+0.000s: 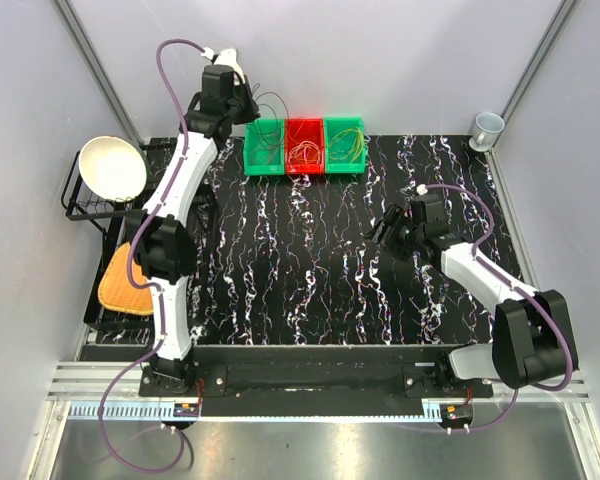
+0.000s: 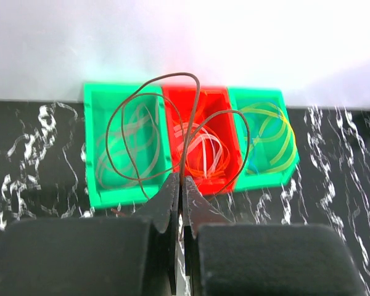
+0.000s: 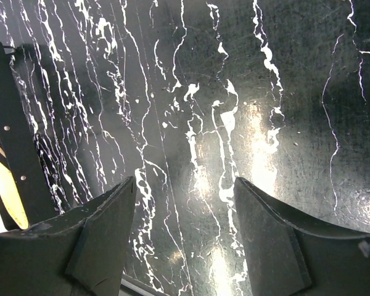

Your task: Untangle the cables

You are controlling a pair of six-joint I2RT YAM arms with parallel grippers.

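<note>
Left gripper is pinched closed on one brown cable. The cable sits right at the fingertips and is raised above the desk, in front of the bins.

From the pinch point it runs away from the gripper toward the bins, then curls into about three loose loops. In the wrist view two loops overlap the left green bin and the other mainly overlaps the red bin.

Right gripper has its jaws spread wide with nothing between them. It hovers over bare desk, well apart from the bins.

Counts:
- 3 bins in a row at the far desk edge: green, red, green.
- 1 cable in grip.
- Left bin: white cables, number unclear.
- Red bin: orange and white cables, tangled, can't count.
- Right green bin: yellow-green cables, several loops.
</note>
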